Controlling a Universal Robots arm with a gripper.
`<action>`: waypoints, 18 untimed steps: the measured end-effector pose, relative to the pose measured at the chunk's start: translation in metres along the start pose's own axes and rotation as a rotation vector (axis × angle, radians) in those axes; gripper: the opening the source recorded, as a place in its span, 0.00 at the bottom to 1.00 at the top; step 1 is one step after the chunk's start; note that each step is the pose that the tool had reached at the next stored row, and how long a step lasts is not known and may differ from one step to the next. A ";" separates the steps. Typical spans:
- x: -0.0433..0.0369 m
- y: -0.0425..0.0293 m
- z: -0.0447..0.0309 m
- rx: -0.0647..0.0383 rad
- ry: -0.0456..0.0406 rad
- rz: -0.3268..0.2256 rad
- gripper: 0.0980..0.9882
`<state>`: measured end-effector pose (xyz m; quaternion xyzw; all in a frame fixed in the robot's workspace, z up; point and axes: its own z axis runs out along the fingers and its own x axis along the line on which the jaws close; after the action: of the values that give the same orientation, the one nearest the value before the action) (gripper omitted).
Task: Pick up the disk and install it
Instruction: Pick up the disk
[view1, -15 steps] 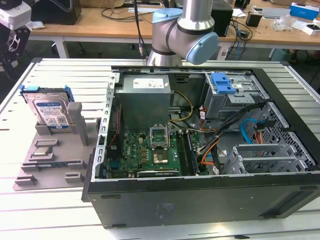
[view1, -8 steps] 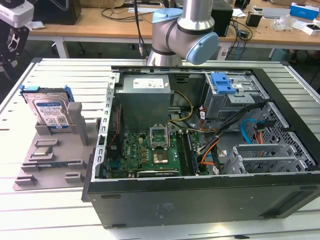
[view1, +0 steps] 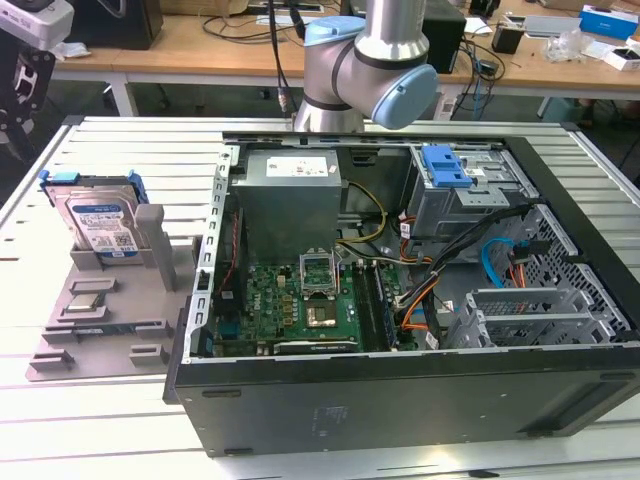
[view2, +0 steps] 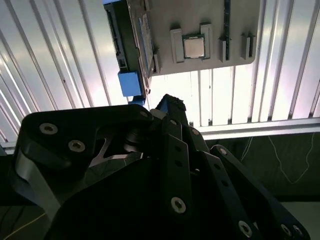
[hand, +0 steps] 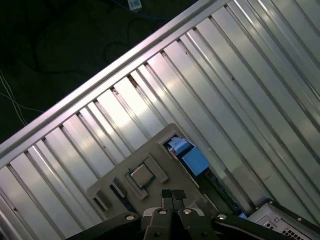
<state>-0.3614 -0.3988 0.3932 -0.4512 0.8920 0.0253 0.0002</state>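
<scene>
In the exterior view my arm (view1: 365, 60) stands behind the open case (view1: 420, 300). The disk (view1: 100, 225) leans upright in the grey tray (view1: 90, 330) at that view's left, its label white and blue. In the second wrist view my gripper (view2: 169, 104) hangs above the table (view2: 60, 75), with the disk (view2: 131, 50) just past its tips. In the first wrist view my jaws are closed together and empty, and the disk (hand: 195, 160) is near them.

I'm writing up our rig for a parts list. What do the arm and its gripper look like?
The arm is a silver-grey metal tube with rounded joint housings capped in light blue. In both wrist views the gripper is black, built of flat linked bars pinned with round silver screw heads and narrowing towards its end.
</scene>
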 end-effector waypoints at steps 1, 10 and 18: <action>0.0000 0.0000 0.0000 0.000 0.0004 -0.009 0.01; 0.0000 0.0000 0.0000 -0.002 0.0047 -0.105 0.01; 0.0000 0.0000 0.0000 -0.005 0.0087 -0.194 0.01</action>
<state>-0.3614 -0.3988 0.3932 -0.5357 0.8440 0.0253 -0.0022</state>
